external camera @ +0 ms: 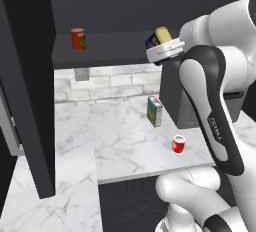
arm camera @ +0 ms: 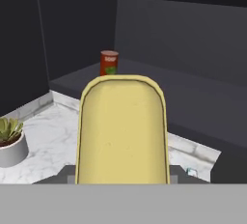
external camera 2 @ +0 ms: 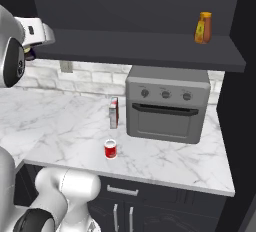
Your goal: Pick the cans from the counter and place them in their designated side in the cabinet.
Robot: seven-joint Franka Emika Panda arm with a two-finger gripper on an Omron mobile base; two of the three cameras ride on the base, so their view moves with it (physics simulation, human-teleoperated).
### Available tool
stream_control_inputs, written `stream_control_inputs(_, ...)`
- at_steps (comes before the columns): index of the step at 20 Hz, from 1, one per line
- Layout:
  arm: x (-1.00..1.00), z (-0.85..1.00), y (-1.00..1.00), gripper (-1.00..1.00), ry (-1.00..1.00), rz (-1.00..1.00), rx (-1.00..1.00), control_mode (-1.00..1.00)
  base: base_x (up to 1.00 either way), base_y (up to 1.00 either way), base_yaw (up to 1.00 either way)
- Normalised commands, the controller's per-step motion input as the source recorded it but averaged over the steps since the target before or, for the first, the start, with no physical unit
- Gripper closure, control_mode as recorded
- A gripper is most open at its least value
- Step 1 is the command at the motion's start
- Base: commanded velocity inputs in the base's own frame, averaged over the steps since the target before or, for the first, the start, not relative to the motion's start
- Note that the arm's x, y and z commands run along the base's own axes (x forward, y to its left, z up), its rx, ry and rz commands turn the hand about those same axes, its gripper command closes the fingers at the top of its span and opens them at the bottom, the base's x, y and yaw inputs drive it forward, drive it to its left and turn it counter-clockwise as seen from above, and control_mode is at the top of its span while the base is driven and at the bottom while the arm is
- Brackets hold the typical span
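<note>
Fingers: closed on the boxy yellow-topped tin with dark blue label, held up at the dark cabinet's shelf.
Short red white-topped can: stood on the white marble desk.

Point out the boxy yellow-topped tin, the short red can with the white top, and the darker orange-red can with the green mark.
Boxy yellow-topped tin [arm camera: 123, 131]: hand view, yellow top face.
Short red can with white top [external camera: 178, 144]: left base view, red side.
Darker orange-red can with green mark [external camera: 78, 39]: left base view, side wall.
</note>
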Motion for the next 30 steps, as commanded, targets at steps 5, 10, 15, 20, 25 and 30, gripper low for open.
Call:
stream_control_inputs(5,0.07,-0.07,0.04,1.0,0.0,0.01,0.0,-1.0,0.0,0.0,0.0)
stream_control_inputs(10,0.06,-0.15,0.04,1.0,0.0,0.01,0.0,-1.0,0.0,0.0,0.0)
stream_control_inputs(15,0.11,-0.08,0.05,1.0,0.0,0.01,0.0,-1.0,0.0,0.0,0.0)
stream_control_inputs(20,0.14,0.0,0.01,1.0,-0.02,0.02,0.0,-1.0,0.0,0.0,0.0)
stream_control_inputs(25,0.14,0.0,0.01,1.0,-0.02,0.02,0.0,-1.0,0.0,0.0,0.0)
stream_control_inputs(30,0.13,0.0,0.04,1.0,-0.03,0.01,0.0,-1.0,0.0,0.0,0.0)
